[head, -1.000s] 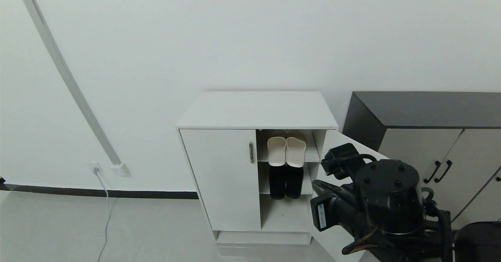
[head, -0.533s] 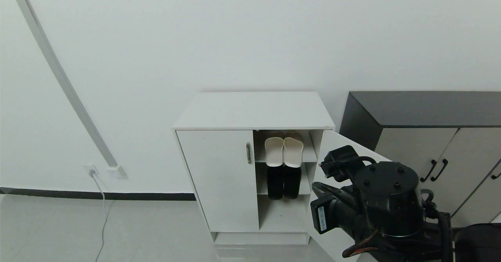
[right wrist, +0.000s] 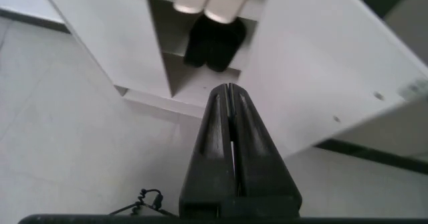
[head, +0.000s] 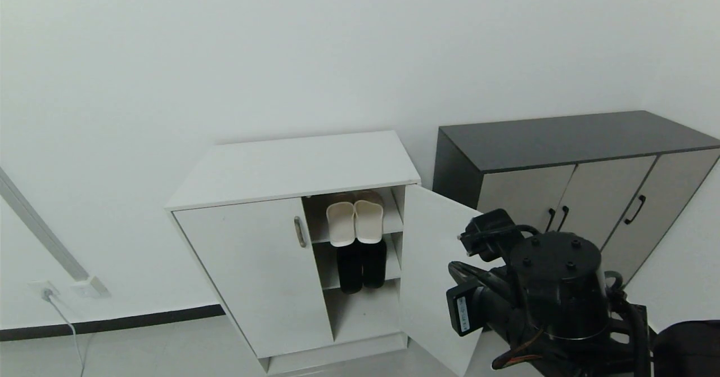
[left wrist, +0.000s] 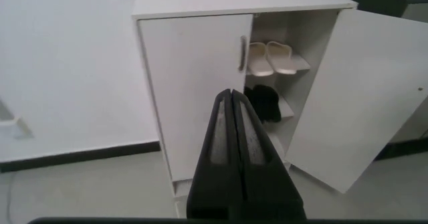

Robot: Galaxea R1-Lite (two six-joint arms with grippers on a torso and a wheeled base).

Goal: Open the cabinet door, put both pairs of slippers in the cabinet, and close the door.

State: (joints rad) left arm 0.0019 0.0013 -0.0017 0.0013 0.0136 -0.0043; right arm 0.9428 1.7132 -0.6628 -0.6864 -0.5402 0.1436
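Head view shifted; cabinet door stays open, left pincer and right pincer pressed together.

Plain white wall, black skirting strip at base. Pale grey floor. Dark-topped, grey-doored sideboard against wall. White wall socket, cable plugged in.

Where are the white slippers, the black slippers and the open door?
white slippers (head: pixel 341 225): head view, middle of the left slipper.
black slippers (head: pixel 350 267): head view, middle of the left slipper.
open door (head: pixel 433 270): head view, middle of its panel.
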